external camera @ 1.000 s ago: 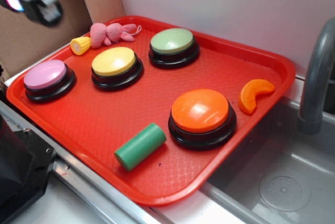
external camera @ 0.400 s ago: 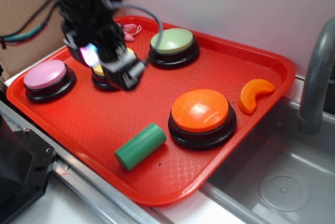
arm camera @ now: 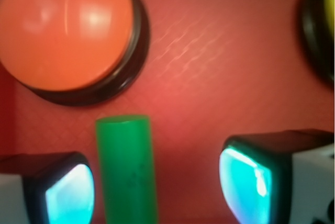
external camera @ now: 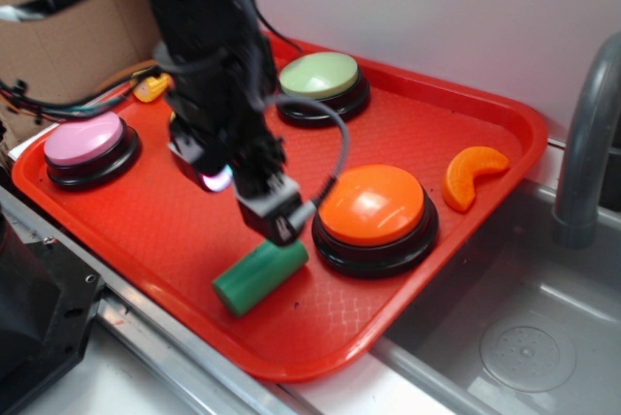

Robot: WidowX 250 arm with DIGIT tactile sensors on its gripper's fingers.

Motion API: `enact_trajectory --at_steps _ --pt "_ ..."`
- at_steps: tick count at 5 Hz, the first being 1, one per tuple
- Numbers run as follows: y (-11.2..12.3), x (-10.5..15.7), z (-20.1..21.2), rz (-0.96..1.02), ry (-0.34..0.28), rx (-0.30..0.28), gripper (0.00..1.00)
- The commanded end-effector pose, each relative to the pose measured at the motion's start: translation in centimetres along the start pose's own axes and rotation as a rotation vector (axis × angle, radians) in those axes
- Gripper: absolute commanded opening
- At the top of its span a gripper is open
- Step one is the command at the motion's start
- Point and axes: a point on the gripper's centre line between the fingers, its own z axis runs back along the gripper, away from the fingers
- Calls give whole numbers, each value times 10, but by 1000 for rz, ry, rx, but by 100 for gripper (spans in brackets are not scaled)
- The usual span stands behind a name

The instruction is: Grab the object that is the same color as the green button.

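I am now in the approach step: the gripper hangs over the green cylinder, which lies on its side in the lower middle of the exterior view, on the red tray, just beside the orange button. The green button, which gives the colour to match, sits in the upper middle of that view, well apart from the cylinder.

In the wrist view the green cylinder runs up from the bottom edge, left of centre. It sits between the two fingers, but not in the middle: it is close to the left finger and much farther from the right finger. The orange button fills the upper left of this view.

The jaws stand wide open, much wider than the cylinder, and they hold nothing. I cannot see any pad touching the cylinder, and I cannot tell how high the fingers are above the tray.

For the next move I think I should shift the gripper a little toward the cylinder, so it is centred, then go down and close. One risk, in my judgement, is that the round cylinder rolls away if one finger reaches it first.
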Motion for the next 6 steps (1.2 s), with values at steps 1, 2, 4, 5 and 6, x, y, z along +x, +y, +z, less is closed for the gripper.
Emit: enact_trajectory --at_steps 1,2,4,5,6 --pt "-13 -1 -27 -36 -12 -39 100" --pt "-11 0 -33 -30 -16 -40 100" --pt "-8 1 -28 -25 -28 -23 0" --pt "5 3 -14 -26 -11 -29 0" --pt "29 10 18 -16 32 -29 0"
